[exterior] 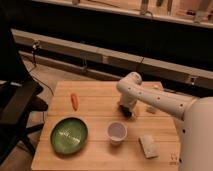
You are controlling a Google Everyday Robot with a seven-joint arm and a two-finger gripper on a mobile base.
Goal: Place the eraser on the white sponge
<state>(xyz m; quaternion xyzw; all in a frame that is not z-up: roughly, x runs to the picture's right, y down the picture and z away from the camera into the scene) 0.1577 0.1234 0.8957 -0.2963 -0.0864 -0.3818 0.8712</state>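
Observation:
My gripper [125,109] hangs from the white arm [150,97] and is low over the middle of the wooden table [95,115], just behind the white cup [116,132]. A small dark shape at its tip may be the black eraser [128,113]; I cannot tell it apart from the gripper. The white sponge [147,146] lies flat near the table's front right corner, well apart from the gripper.
A green bowl [69,135] sits at the front left. An orange carrot-like stick [74,101] lies at the left. A small pale object [151,109] lies right of the gripper. A black chair [17,107] stands left of the table.

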